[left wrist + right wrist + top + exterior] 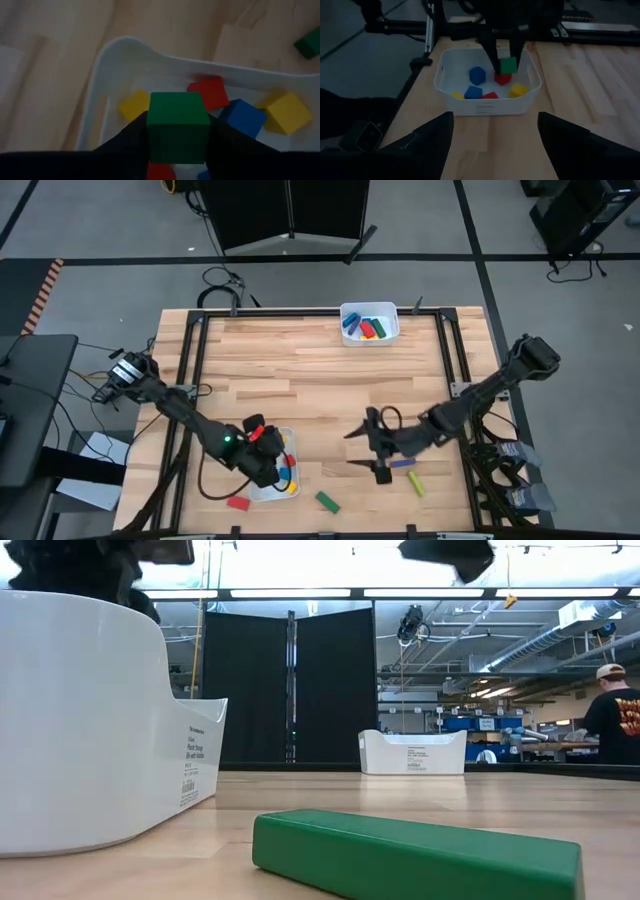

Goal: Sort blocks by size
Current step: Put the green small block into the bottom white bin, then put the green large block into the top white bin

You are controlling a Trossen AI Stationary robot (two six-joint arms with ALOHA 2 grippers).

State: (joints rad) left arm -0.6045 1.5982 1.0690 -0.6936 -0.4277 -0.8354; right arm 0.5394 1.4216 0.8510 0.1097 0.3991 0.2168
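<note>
My left gripper (pixel 266 461) is over the near white tray (pixel 290 492) at the table's front left, shut on a green cube (pixel 177 125). The same cube shows in the right wrist view (pixel 509 65). The tray holds red (pixel 211 92), blue (pixel 242 116) and yellow (pixel 286 111) cubes lying on its floor. My right gripper (pixel 353 448) is open and empty over the table's front right, pointing toward the tray. Beside it a purple bar (pixel 403 464) and a yellow bar (pixel 417 483) lie flat on the table. My left gripper pinches the green cube by two opposite side faces (pixel 150 131), one finger on each. The fingers (pixel 493 52) come from above, pointing down into the tray. The cube sits level, just over a red cube (pixel 502 78); I cannot tell whether it touches that cube.
A green bar (pixel 327 501) and a red bar (pixel 238 502) lie near the table's front edge. A second white tray (pixel 368 323) with several bars stands at the far edge. A person (pixel 615 720) stands in the room beyond the table.
</note>
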